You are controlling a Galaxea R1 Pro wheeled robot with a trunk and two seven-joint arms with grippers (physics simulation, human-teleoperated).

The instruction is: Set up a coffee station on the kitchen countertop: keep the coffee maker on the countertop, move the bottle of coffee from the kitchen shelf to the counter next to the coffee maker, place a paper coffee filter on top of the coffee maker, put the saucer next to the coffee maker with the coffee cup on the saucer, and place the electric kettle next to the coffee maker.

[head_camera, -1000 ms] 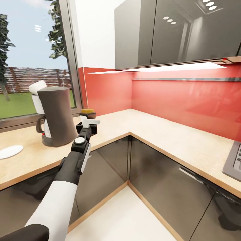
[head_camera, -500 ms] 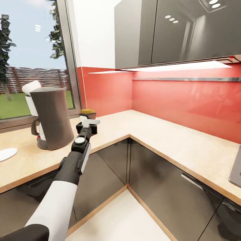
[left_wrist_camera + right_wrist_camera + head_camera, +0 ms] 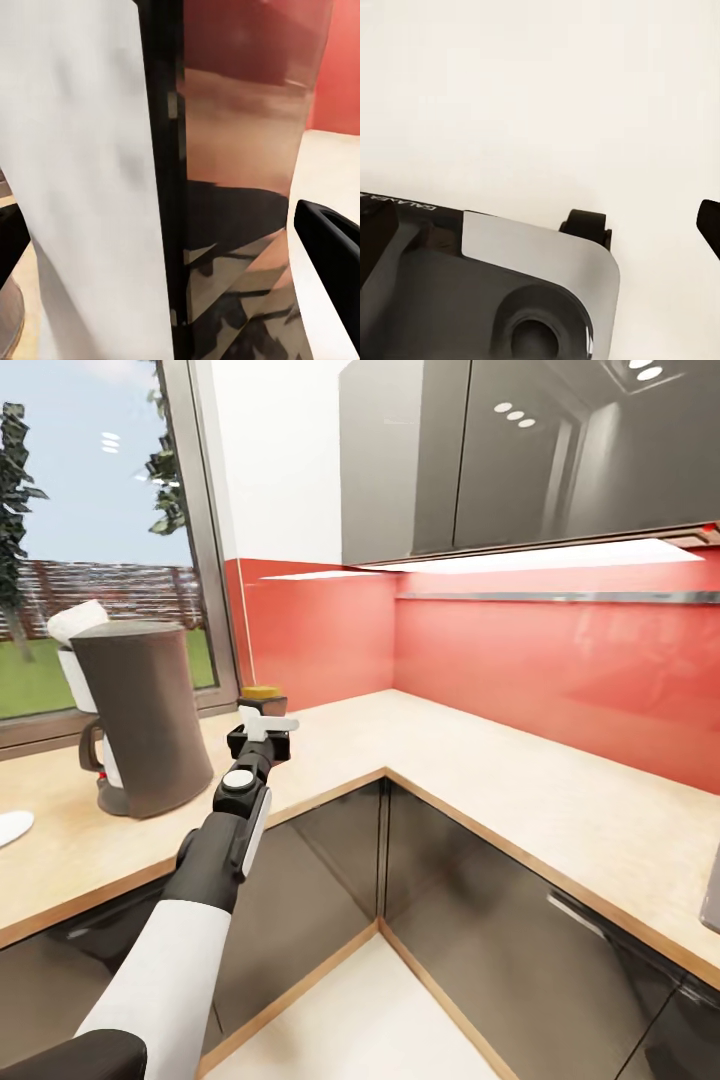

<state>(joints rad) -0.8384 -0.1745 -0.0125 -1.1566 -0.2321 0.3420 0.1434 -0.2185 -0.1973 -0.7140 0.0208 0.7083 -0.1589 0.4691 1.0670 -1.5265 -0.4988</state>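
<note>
Beige wood-grain of the kitchen countertop (image 3: 480, 770) is seen running round a corner below a red backsplash (image 3: 560, 660), and across the last second the head view has spread outward from the corner, so the coffee maker (image 3: 140, 720) and the saucer (image 3: 10, 827) now lie nearer that picture's left edge, the saucer half cut off; this is judged to be a forward move of the base, not a move of the things. Meanwhile the left gripper (image 3: 262, 722) has stayed at the same place in the head view, so the arm is taken to be carried along with the body. It is held stretched forward over the counter edge, roughly level, with the bottle of coffee (image 3: 263, 700) clasped between the fingers, its yellow-gold cap showing just above them. In the left wrist view the pale label and dark glass of the bottle are seen close up between the two black fingertips. The bottle is thus just to the right of the coffee maker and appears to be above the counter, not yet set down; lowering and release are judged to be what remains of this step. That the right gripper is parted can be told from its wrist view.
</note>
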